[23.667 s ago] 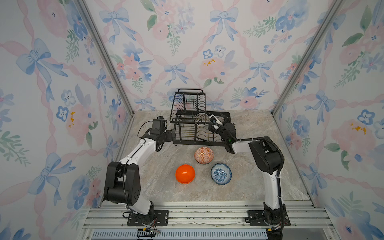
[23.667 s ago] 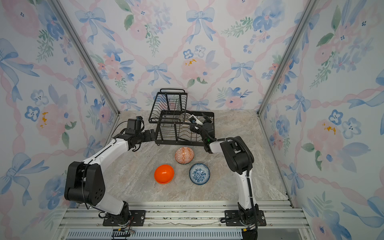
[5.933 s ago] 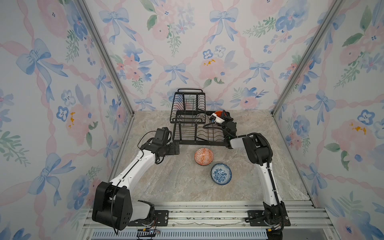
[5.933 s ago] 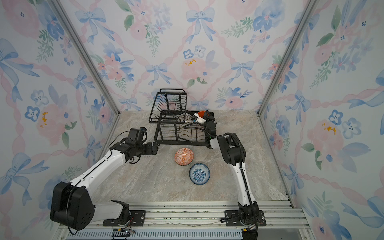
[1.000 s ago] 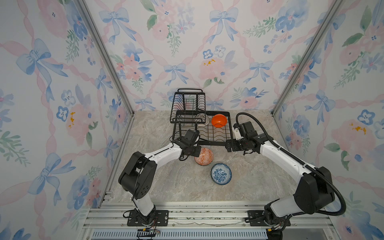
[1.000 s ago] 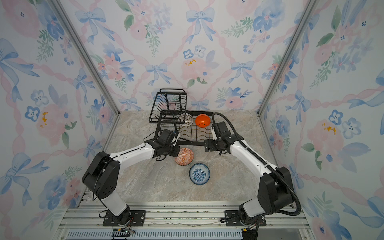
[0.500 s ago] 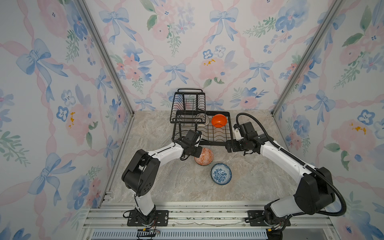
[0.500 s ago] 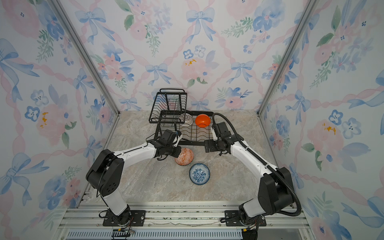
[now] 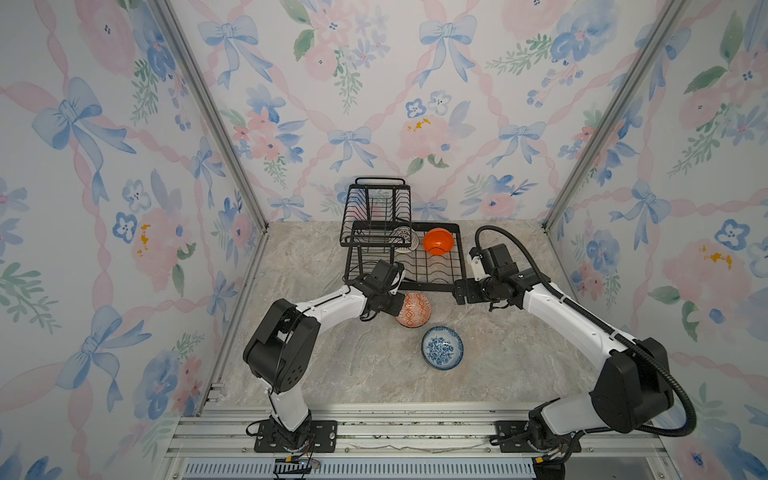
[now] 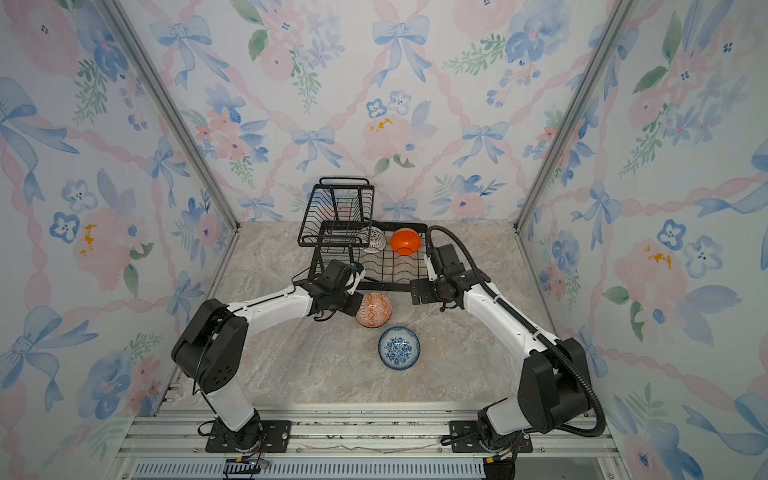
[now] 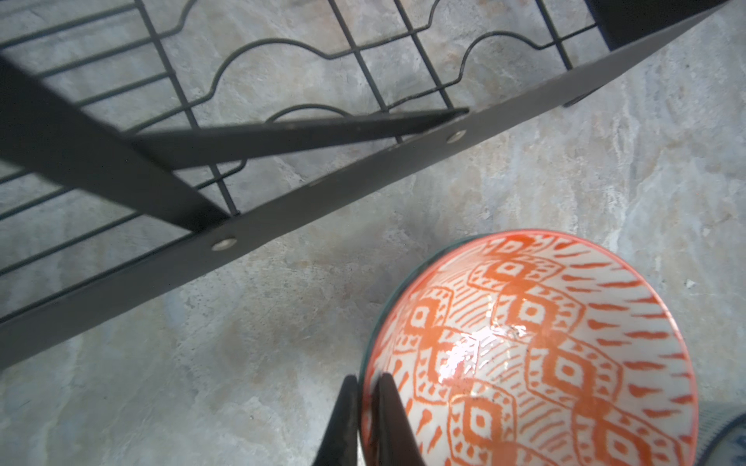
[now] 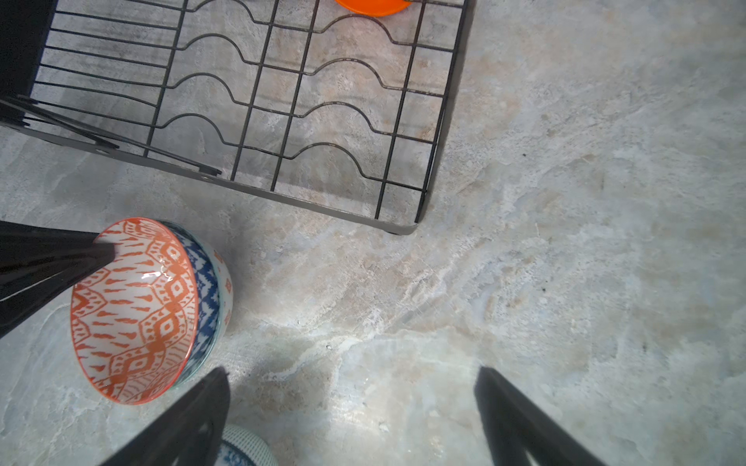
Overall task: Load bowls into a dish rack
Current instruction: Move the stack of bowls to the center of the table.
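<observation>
left hand [image 11: 365, 381] clamped on orange-patterned bowl [image 11: 545, 355], right hand [image 12: 351, 369] spread wide

Floral-and-bow wallpaper panels [image 9: 374, 104] are enclosing a marbled tabletop [image 9: 498, 365]; an aluminium rail base [image 9: 415, 432] is running along its near edge.

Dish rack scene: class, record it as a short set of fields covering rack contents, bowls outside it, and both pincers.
In rack: orange bowl, white bowl, both at the back
Outside rack: patterned bowl, tilted; blue bowl, upright on table
Left pincer: shut on patterned bowl's rim
Right pincer: open, empty, near rack's front corner
</observation>
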`<state>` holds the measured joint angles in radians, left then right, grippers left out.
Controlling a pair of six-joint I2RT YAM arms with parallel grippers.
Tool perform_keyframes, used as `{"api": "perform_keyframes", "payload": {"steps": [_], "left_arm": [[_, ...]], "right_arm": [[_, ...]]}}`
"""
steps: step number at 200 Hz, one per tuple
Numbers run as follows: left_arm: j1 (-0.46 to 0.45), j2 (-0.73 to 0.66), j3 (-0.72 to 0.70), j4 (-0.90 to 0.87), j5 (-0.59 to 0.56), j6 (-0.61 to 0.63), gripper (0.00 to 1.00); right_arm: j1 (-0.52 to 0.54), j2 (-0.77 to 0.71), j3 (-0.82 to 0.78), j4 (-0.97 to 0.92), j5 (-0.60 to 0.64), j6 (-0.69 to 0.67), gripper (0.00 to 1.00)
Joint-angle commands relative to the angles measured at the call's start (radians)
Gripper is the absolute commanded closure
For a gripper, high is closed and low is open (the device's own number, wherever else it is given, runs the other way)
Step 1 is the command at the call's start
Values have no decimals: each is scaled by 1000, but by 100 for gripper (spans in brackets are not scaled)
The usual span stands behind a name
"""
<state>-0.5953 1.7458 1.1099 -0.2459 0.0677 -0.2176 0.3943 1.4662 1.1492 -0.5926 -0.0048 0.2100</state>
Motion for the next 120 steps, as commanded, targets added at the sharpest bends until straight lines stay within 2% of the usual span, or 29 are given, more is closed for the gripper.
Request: {"api": "perform_keyframes", "payload": {"steps": [1, 120], "left_arm": [[8, -48, -29, 4, -15, -3, 93], [51, -196, -155, -13, -20, -83, 100]], "right_arm": [[-6, -15, -17, 2, -13, 13, 3], [-2, 0, -4, 17, -55, 14, 3]]}}
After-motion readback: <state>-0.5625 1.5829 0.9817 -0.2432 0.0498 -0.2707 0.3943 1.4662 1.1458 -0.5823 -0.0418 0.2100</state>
